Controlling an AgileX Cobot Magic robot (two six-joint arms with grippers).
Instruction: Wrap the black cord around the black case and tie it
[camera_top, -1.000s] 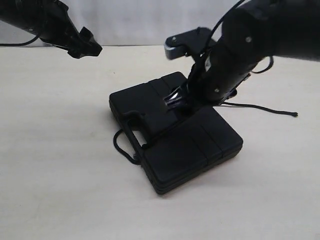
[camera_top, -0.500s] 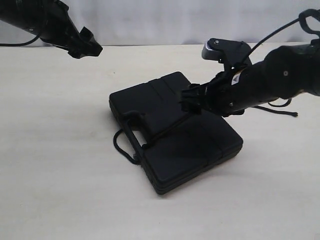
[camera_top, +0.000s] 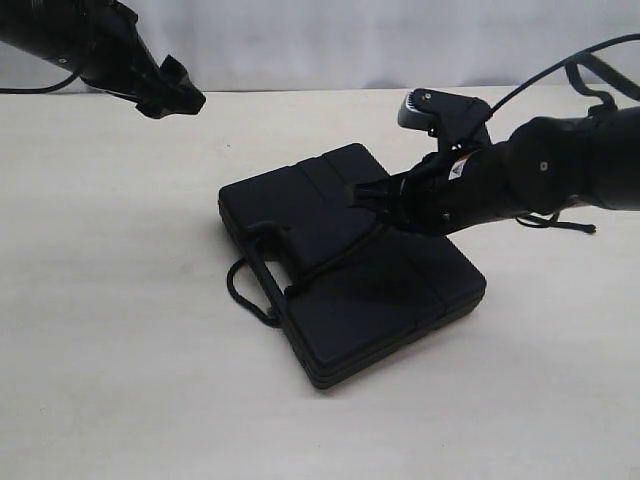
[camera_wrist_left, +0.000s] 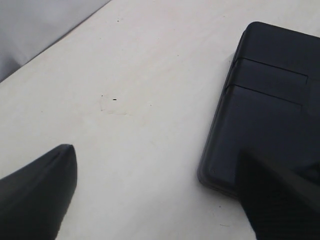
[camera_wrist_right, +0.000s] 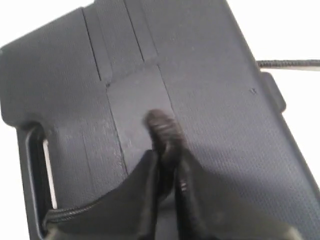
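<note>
1. Tabletop (camera_top: 120, 350) of pale beige fills the exterior view. A flat rectangular matte black plastic case (camera_top: 350, 290) lies at the centre of the frame, turned diagonally, with its handle slot facing left.
2. A long thin black braided cord (camera_top: 330, 262) slants from the right gripper (camera_top: 368, 195) down across the top of the case to the handle slot. It then loops onto the table just left of the handle. Another stretch of it lies on the table at the right edge of the frame, partly hidden behind the right arm.
3. The right gripper hangs over the upper right part of the case. In the right wrist view its fingers (camera_wrist_right: 150, 170) are pressed nearly together, pinching the cord (camera_wrist_right: 167, 137). A blurred tuft of cord juts past the tips, above the case (camera_wrist_right: 200, 75).
4. The left gripper (camera_top: 185, 98) is in the upper left of the exterior frame, well apart from the case. In the left wrist view its fingers (camera_wrist_left: 45, 190) stand wide apart with nothing between them, and a corner of the case (camera_wrist_left: 270, 115) is in sight.
</note>
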